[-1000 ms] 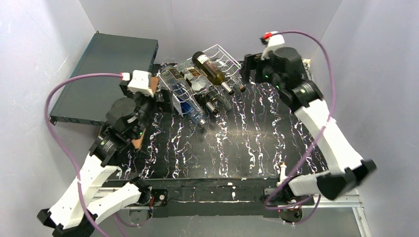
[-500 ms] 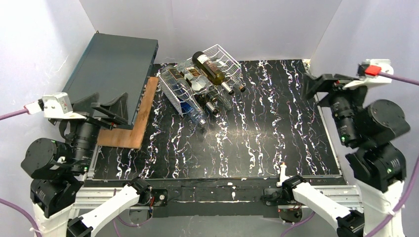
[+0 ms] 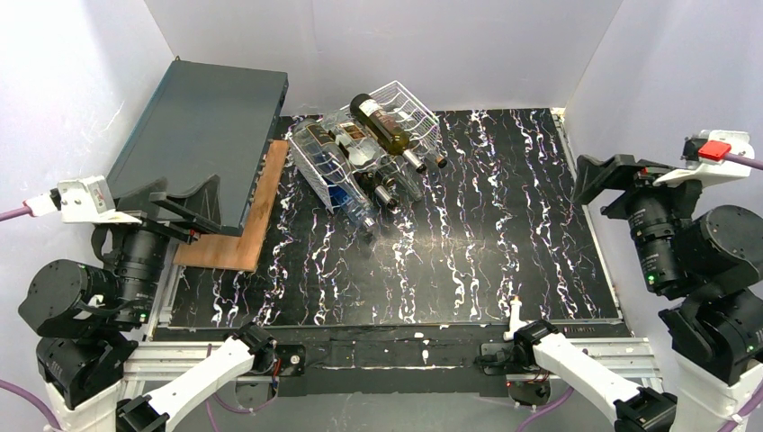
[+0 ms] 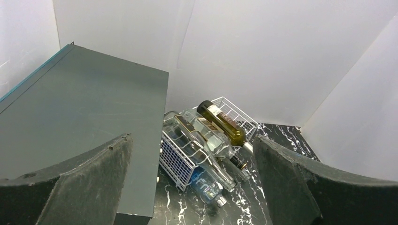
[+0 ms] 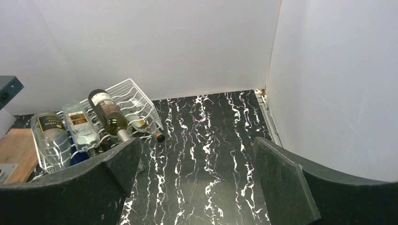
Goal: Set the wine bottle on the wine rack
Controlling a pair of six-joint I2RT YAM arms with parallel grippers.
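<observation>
Rack: the white wire wine rack (image 3: 409, 97) stands at the upper middle of the overhead view on the black marbled table (image 3: 477, 243), turned at an angle to the table's edges.
Top tier: the wine bottle (image 3: 385, 126), dark green glass with a pale label, lies on its side in the rack's wavy top tier, neck toward the lower right of the frame.
Other slots: clear bottles (image 3: 326, 155) lie side by side to the left of the green one, also in the rack. A blue-tinted bottle (image 3: 357, 203) pokes out of the lower tier toward the bottom of the frame, and dark necks show beside it.
Left gripper: the left gripper (image 3: 211, 200) hangs at the left edge of the overhead view with its jaws spread wide and nothing between them, well apart from the rack.
Right gripper: the right gripper (image 3: 598, 184) hangs at the right edge, fully spread and empty, also well apart from the rack.
Box: a flat dark grey box (image 3: 207, 126) fills the upper left, just beside the rack.
Board: a brown wooden board (image 3: 236, 232) lies partly under the box's lower right corner.
Wrist views: the left one looks between its fingers at the rack (image 4: 234, 112) (image 5: 136, 93) and the green bottle (image 4: 226, 126) (image 5: 110, 115) on top; the right one shows them off to the left.
</observation>
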